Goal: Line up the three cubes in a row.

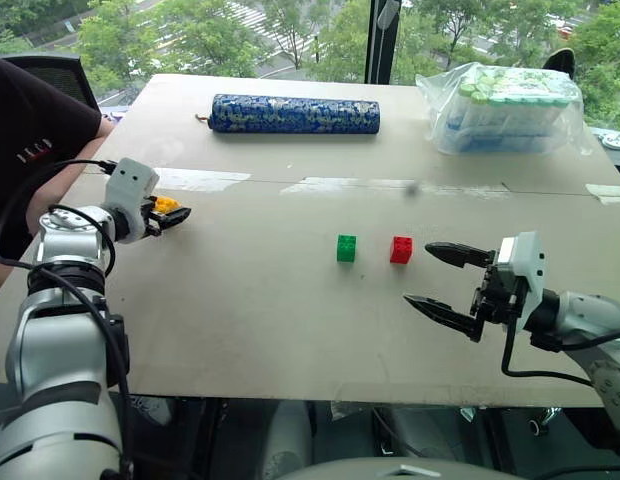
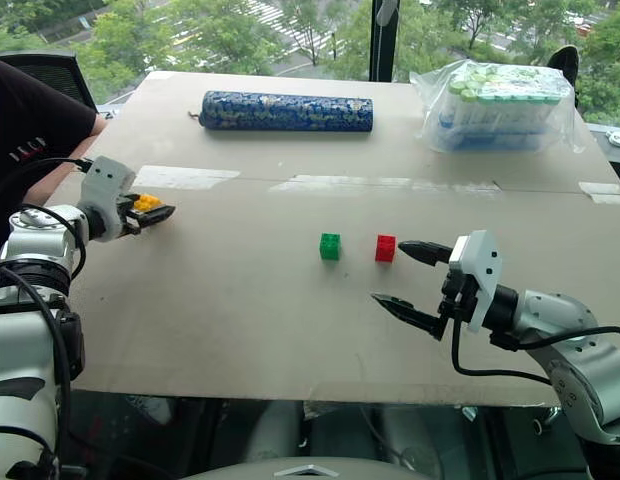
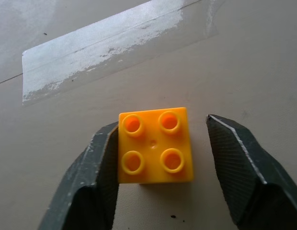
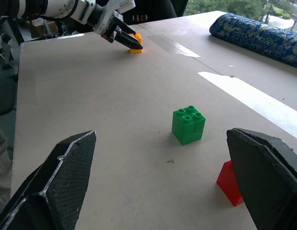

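Left fingers (image 3: 98, 177) flanking yellow cube (image 3: 154, 145).

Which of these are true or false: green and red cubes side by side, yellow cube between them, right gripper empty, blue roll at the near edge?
1. The green cube stands beside the red cube, apart from it. True.
2. The yellow cube stands between them. False: it is far off on the robot's left, between the fingers of the left gripper.
3. The right gripper is open and holds nothing. True.
4. The blue patterned roll lies at the near edge of the table. False: it lies on the far side, beyond the cubes.
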